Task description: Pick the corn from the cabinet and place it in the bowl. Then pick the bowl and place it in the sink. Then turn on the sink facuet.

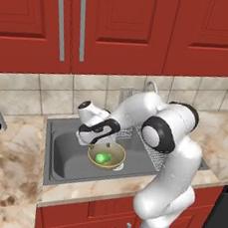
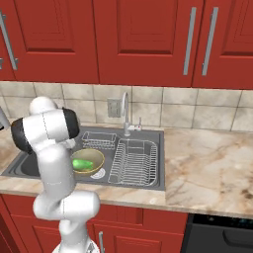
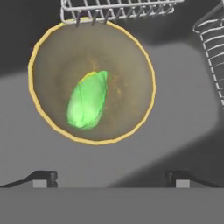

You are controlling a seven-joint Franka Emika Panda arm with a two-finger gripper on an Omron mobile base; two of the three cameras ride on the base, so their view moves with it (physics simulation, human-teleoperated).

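The bowl (image 3: 131,57) sits down inside the sink (image 1: 66,155), and the green corn (image 3: 87,105) lies in the middle of the bowl. From the left base view the bowl (image 1: 114,160) is on the sink floor, near the front wall, with the corn (image 1: 103,158) inside it. From the right base view the bowl (image 2: 96,163) is partly hidden behind the white arm.

The claw (image 3: 111,177) hangs right over the bowl. It is wide open and holds nothing. Its two dark fingertips (image 3: 43,177) stand far apart, and the bowl is not between them.

A small wire rack (image 3: 118,11) pokes over the far edge of the bowl. A bigger wire rack (image 2: 133,160) lies in the sink beside the bowl. The silver sink facuet (image 2: 126,111) stands behind the sink. The red cabinet (image 2: 143,39) doors above are shut. The tabletop (image 2: 207,163) around the sink looks like brown marble.
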